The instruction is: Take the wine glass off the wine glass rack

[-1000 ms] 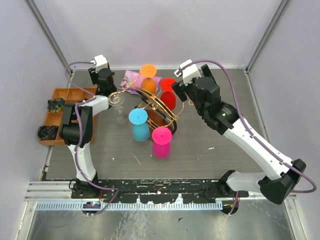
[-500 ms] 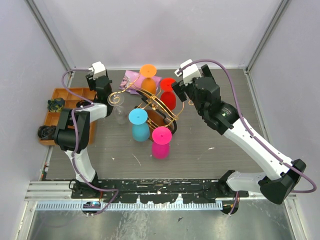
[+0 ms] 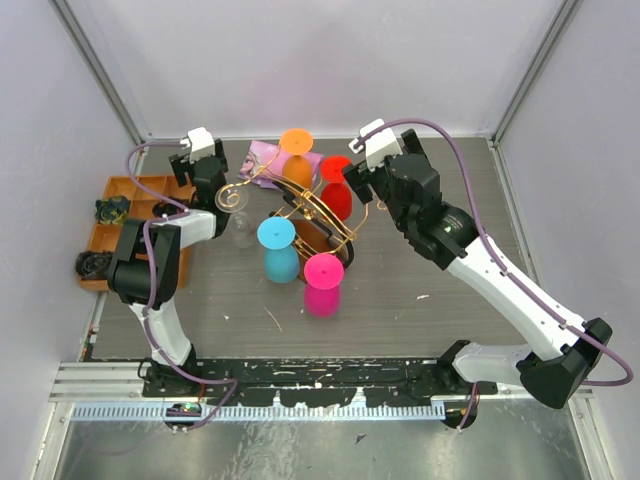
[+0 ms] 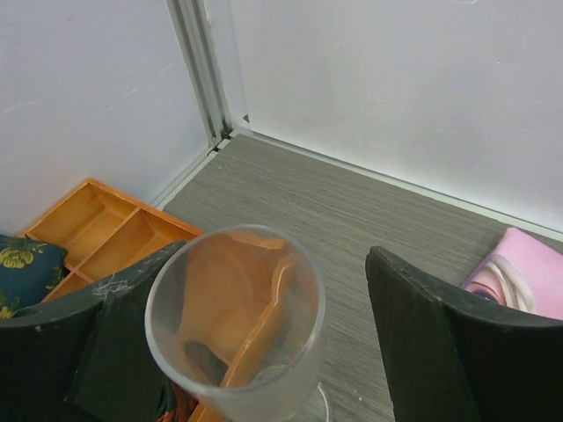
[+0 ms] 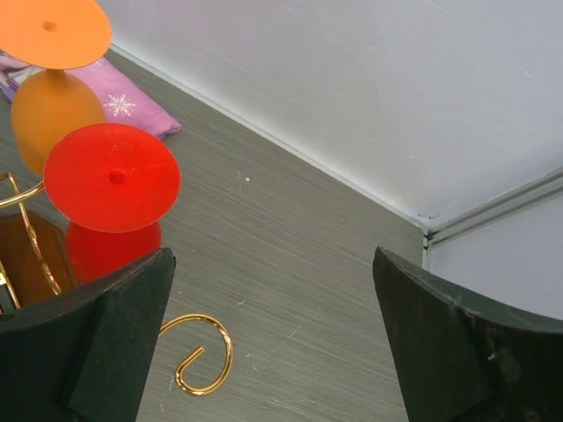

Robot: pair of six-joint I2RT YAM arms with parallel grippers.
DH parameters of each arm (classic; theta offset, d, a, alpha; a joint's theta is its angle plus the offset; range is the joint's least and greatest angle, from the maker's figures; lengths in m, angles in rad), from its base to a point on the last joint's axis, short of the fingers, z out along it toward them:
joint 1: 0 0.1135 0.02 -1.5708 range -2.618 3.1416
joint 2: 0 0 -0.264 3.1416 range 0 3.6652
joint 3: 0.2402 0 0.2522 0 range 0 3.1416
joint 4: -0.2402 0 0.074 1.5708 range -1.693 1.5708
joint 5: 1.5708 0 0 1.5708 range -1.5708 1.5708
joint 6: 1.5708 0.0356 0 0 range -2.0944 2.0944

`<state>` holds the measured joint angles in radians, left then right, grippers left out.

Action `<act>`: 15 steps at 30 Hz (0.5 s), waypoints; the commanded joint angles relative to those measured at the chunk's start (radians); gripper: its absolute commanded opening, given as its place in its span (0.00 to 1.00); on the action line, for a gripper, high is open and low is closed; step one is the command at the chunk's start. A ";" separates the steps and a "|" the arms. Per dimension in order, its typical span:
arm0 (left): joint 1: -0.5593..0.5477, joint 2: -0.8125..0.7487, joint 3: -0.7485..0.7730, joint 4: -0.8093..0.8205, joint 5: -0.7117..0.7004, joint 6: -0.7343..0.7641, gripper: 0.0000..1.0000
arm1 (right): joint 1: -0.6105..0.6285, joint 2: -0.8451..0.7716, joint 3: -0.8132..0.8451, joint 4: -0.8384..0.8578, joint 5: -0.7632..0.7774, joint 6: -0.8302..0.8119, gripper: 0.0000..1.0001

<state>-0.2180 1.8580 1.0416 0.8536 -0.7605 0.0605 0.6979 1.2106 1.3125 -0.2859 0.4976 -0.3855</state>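
A clear frosted wine glass (image 4: 233, 316) stands upright between the fingers of my left gripper (image 4: 274, 255). The jaws are open; the right finger is well clear of the bowl and the left finger is close beside it. From above, the glass (image 3: 239, 226) stands on the table left of the gold wine glass rack (image 3: 310, 215), with my left gripper (image 3: 212, 183) at it. My right gripper (image 5: 273, 255) hangs open and empty beside the red glass (image 5: 112, 176), over a gold scroll (image 5: 198, 352) of the rack. In the top view it (image 3: 355, 182) is at the rack's right end.
Orange (image 3: 295, 150), red (image 3: 335, 185), blue (image 3: 277, 245) and pink (image 3: 323, 280) glasses hang upside down on the rack. An orange compartment tray (image 3: 150, 190) lies at the left wall. A pink cloth (image 3: 262, 155) lies behind the rack. The enclosure walls are close.
My left gripper has opened off the clear glass and shifted a little. The glass stays where it stood. The right arm has not moved.
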 commanded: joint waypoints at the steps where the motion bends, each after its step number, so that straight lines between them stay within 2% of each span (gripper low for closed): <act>1: -0.016 -0.008 0.013 -0.007 -0.013 0.013 0.91 | 0.001 -0.007 0.010 0.027 -0.006 0.015 1.00; 6: -0.026 -0.019 0.002 -0.007 -0.036 0.004 1.00 | 0.000 0.003 0.017 0.025 -0.011 0.020 1.00; 15: -0.027 -0.005 0.011 0.007 -0.079 0.073 0.99 | 0.000 -0.010 0.011 0.022 -0.010 0.020 1.00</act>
<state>-0.2413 1.8584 1.0416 0.8200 -0.7822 0.0971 0.6983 1.2129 1.3125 -0.2932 0.4946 -0.3851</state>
